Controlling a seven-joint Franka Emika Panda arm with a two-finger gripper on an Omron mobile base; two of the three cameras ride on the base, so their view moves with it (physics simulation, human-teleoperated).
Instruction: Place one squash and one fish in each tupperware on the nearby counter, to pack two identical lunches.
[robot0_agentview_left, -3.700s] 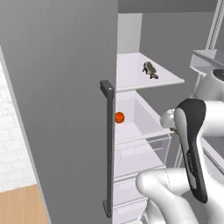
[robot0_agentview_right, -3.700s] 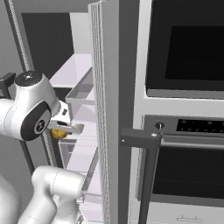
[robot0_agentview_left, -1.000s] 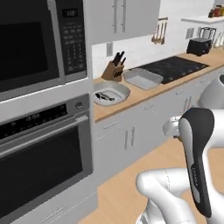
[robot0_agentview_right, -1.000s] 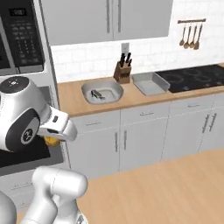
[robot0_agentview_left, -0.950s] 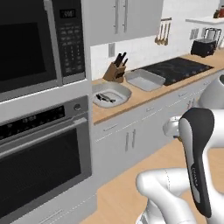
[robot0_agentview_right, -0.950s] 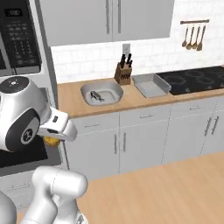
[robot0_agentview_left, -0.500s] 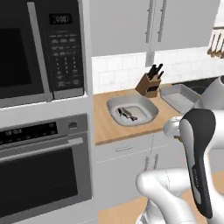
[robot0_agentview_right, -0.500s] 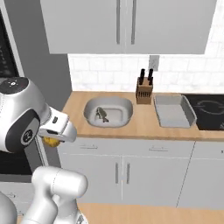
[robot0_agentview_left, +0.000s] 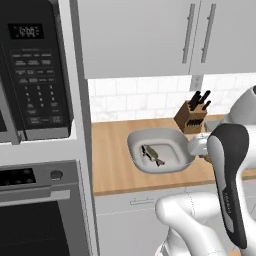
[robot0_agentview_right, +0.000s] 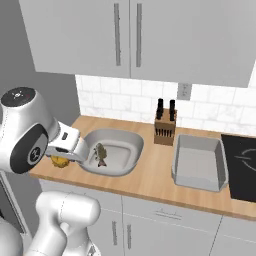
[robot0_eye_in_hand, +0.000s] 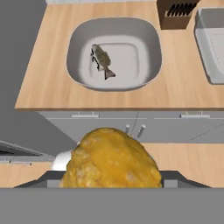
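Gripping: the jaws are clamped on the lumpy yellow-ochre squash (robot0_eye_in_hand: 110, 158), which fills the lower middle of the hand view; the gripper (robot0_agentview_right: 61, 159) carries it at the end of the white arm.
Squash seen from the right base view: a small yellow lump (robot0_agentview_right: 60, 161) under the white hand, just off the left rim of the wide container.
Squash seen from the left base view: mostly hidden behind the dark forearm; only a sliver of yellow at the hand's edge.
Ahead of the jaws: the wide pale grey tupperware with rounded corners (robot0_eye_in_hand: 148, 41), sitting on the light wooden counter (robot0_eye_in_hand: 41, 74), well apart from the held squash in the hand view.
Inside that container: one small dark brown-grey fish (robot0_eye_in_hand: 101, 59) lying on the floor of the basin, left of its centre, tail fin toward the near wall.
Beyond the basin, to the right of the jaws: the brown wooden knife block with dark handles (robot0_eye_in_hand: 176, 13), standing near the far right corner of the basin.
Further right of the jaws: the narrower rectangular pale grey tray (robot0_eye_in_hand: 213, 46), lying on the same counter past the knife block.
Below the counter, nearest the jaws: grey cabinet fronts with slim bar handles (robot0_eye_in_hand: 131, 127).
Far right: the black cooktop (robot0_agentview_right: 242, 167) beside the tray.
Behind: white tile wall (robot0_agentview_right: 125, 107) and grey upper cabinets (robot0_agentview_right: 150, 37).
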